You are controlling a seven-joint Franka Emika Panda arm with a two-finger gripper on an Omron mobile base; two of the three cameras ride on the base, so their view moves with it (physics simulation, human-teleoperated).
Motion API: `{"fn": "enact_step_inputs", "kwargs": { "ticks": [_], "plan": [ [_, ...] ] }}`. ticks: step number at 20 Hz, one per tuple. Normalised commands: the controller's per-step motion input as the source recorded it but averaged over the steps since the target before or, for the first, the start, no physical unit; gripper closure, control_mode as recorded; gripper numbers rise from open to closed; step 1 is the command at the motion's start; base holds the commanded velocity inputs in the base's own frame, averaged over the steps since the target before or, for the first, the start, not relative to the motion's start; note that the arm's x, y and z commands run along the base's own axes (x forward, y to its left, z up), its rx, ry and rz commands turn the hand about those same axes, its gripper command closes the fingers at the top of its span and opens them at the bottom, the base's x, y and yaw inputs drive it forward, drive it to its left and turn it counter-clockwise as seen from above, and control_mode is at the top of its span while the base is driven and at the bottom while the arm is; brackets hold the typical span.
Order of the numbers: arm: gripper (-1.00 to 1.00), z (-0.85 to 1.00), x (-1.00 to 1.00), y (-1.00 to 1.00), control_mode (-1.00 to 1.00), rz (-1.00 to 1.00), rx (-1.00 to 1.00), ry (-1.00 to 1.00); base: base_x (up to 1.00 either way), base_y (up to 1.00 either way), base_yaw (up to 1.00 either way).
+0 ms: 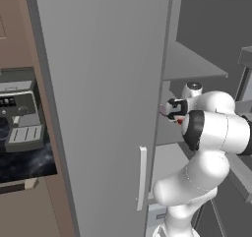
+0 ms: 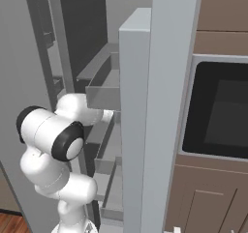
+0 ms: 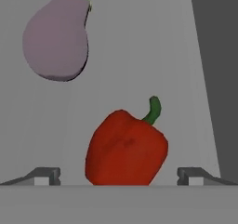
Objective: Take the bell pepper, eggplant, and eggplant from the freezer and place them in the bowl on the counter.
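I see my gripper [image 3: 119,176] wide open, one finger each side of the red bell pepper [image 3: 126,148], holding nothing. An eggplant [image 3: 56,37] lies farther back.

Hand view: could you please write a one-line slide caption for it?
Open gripper lined up on a red bell pepper on the freezer shelf, purple eggplant lying beyond.

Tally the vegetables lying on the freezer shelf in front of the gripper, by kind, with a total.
Bell pepper: 1
Eggplant: 1
Total: 2
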Motion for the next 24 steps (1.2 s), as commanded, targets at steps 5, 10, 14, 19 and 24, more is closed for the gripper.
{"fn": "enact_step_inputs", "kwargs": {
  "ticks": [5,10,14,19,24],
  "plan": [
    [-1.00,-0.27,0.08,0.00,-1.00,0.00,0.00,0.00,0.00,0.00,0.00],
    [1.00,-0.27,0.12,0.00,-1.00,0.00,0.00,0.00,0.00,0.00,0.00],
    [1.00,-0.28,0.02,-0.02,-1.00,0.00,0.00,0.00,0.00,0.00,0.00],
    [1.00,-0.34,0.00,0.00,-1.00,0.00,0.00,0.00,0.00,0.00,0.00],
    [1.00,-0.07,-0.11,0.28,-1.00,0.00,0.00,-0.02,0.00,0.00,0.00]
  ]
}}
